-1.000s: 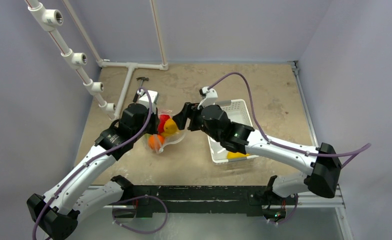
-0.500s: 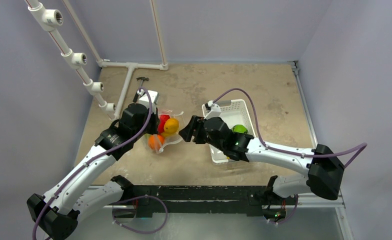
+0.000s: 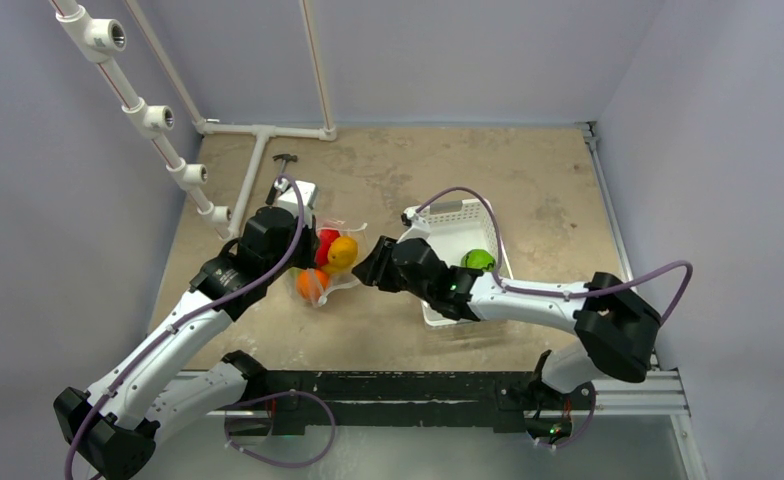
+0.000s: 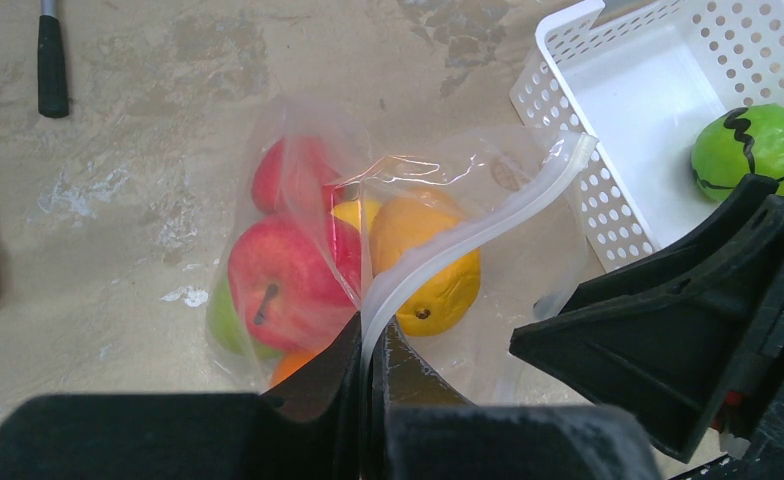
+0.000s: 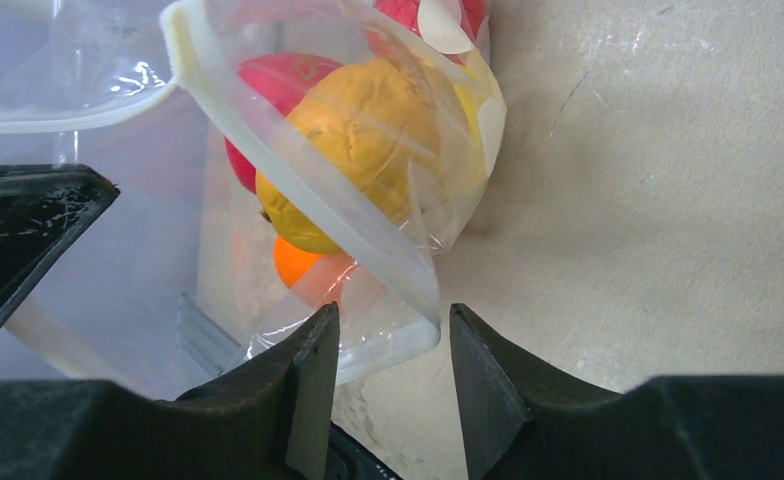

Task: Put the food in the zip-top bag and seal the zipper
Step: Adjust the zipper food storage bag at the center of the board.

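Item: clear, soft, crinkly zip-top bag (image 3: 325, 265) printed with white dots, lying on the tan mottled bench (image 3: 408, 170) between the two arms, directly ahead of both tools. Contents: glossy toy food, namely a red apple (image 4: 278, 270), a yellow-orange round fruit (image 5: 368, 140), a small bright orange fruit (image 5: 293, 262) beneath it, and a green fruit (image 4: 220, 322), mostly hidden, low in the bag. Outstanding: one green ball-shaped fruit with a black wavy line (image 4: 753, 150), resting in the white slotted plastic basket (image 4: 593, 190) behind the right tool, on the side away from the bag. Mouth edge: the zipper (image 4: 473, 228), a thin pale plastic strip, unsealed, its two lips apart. Left tool (image 4: 370, 345): jaws shut flat on one end of the strip, holding that end. Right tool (image 5: 388, 318): jaws apart, straddling the opposite corner of the mouth; the strip's end lies in the gap and is not visibly pinched. Governing relation: the strip's long axis runs from the left tool's pinch straight out toward the right tool, so the free end lies at the right tool's tips, and the right arm is the nearer to it. Judgement: the green ball-shaped fruit is not yet bagged and sealing is not begun; a grip on the far corner would stretch the mouth wide.
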Motion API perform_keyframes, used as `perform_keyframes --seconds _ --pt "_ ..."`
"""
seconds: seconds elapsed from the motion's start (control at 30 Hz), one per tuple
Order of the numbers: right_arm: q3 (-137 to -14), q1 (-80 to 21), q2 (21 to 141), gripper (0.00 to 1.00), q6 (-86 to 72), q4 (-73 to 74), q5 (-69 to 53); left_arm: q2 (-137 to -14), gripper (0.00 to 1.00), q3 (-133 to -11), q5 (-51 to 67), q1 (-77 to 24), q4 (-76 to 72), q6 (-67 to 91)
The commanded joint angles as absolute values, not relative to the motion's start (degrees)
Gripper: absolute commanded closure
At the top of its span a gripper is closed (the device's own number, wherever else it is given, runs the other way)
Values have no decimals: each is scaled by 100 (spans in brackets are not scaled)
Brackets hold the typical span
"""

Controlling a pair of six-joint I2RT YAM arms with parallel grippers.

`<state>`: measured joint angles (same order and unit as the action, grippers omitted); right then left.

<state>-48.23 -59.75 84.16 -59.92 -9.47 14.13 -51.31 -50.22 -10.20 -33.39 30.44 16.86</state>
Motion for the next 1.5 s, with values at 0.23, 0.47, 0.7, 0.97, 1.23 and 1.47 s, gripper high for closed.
perform_keyframes --seconds 0.23,0.47,0.7,0.97,1.23,1.47 --pt "-4853 -6007 8858 64 -6301 -1699 1417 -5074 100 -5023 -967 -3307 2801 1658" --pt "-4861 -6010 8796 92 -6285 -1641 1451 -5072 100 -5023 -997 -3306 2807 1661" --pt "-4763 -6008 8232 100 -6042 -1619 1581 -5014 100 -5010 -1104 -3313 2821 1666" --pt "-5091 -5995 7502 100 -5321 -1309 1767 -4816 100 -5096 -1489 -3313 2911 1753" --pt "-5681 -5919 7119 100 -4577 -453 1964 -4540 100 -5682 -1686 -3309 3553 1922" --pt "-5938 -5660 7009 100 -4187 -251 1911 -4800 100 -6143 -1304 -3312 4037 2086"
